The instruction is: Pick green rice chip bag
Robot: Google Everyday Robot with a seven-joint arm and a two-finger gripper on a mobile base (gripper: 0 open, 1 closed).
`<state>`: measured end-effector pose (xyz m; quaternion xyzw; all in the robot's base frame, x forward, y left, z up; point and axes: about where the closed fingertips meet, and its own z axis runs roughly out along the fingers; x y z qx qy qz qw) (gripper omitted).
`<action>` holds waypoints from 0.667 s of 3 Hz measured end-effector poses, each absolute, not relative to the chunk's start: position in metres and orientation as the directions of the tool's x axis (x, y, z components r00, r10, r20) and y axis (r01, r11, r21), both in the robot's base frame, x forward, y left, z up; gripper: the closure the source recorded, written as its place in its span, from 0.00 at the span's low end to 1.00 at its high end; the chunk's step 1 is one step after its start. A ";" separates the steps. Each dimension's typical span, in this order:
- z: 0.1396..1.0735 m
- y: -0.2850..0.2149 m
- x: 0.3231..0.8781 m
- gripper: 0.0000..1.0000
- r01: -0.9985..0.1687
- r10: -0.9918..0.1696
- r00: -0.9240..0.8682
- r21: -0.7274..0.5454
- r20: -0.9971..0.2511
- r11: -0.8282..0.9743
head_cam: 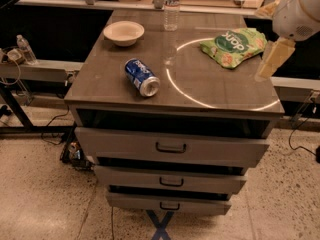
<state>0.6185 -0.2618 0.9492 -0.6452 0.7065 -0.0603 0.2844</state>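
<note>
The green rice chip bag (233, 45) lies flat on the right rear part of the grey cabinet top (110, 84), inside a bright ring of light. It is bright green, with white lettering on a darker oval. My gripper (272, 59) hangs from the white arm (299, 11) at the right edge of the view. It is just right of the bag, above the cabinet's right edge, and is apart from the bag.
A blue can (142, 77) lies on its side left of centre. A white bowl (124, 32) sits at the back left and a clear water bottle (171, 6) stands at the back. Three drawers (171, 147) below stand slightly out. A rail with a small bottle (24, 49) is at the left.
</note>
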 end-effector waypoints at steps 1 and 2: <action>0.937 -0.280 0.681 0.00 -0.852 -0.908 -0.003 -0.474 -0.419 0.221; 0.949 -0.281 0.681 0.00 -0.842 -0.911 0.005 -0.494 -0.412 0.219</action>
